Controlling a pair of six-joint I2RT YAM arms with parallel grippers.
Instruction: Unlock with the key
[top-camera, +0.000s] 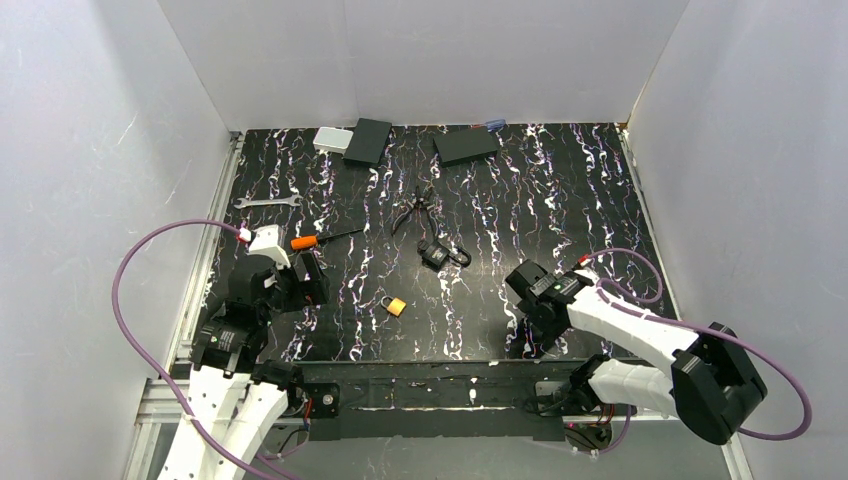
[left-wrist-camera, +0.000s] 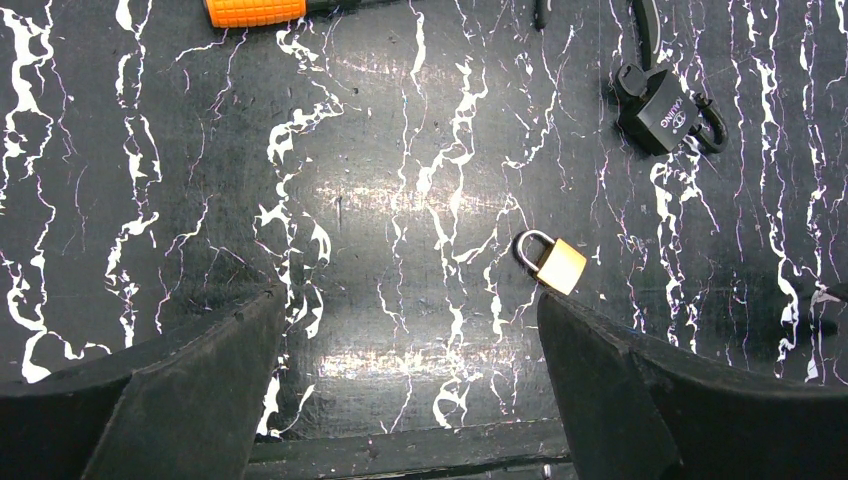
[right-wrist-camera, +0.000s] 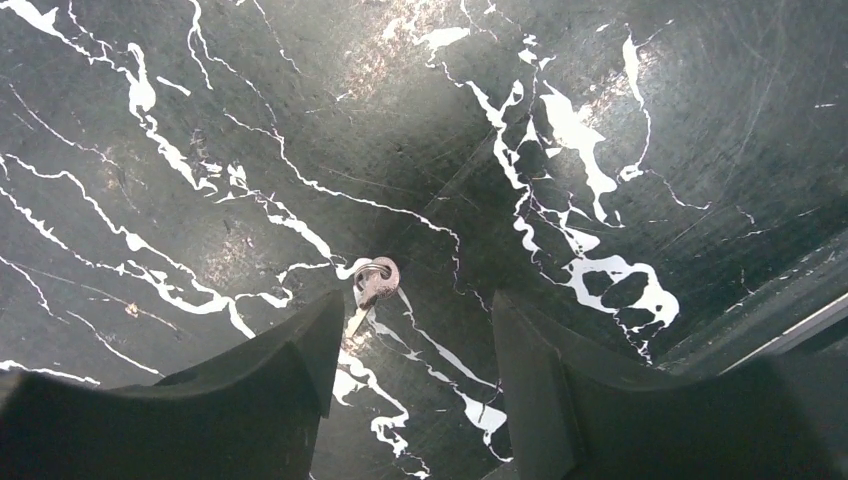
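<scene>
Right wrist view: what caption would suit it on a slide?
Open right gripper hovering just above a small key lying on the black marbled table.

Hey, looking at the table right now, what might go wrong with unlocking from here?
The key is small and lies flat on the mat, so the open right jaws may nudge it away instead of pinching it. Two locks lie out, the brass padlock and the black padlock; I cannot tell which it fits. Both lie loose and may skid.

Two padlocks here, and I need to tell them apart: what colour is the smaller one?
The smaller padlock is brass-gold; the left wrist view shows it best.
</scene>
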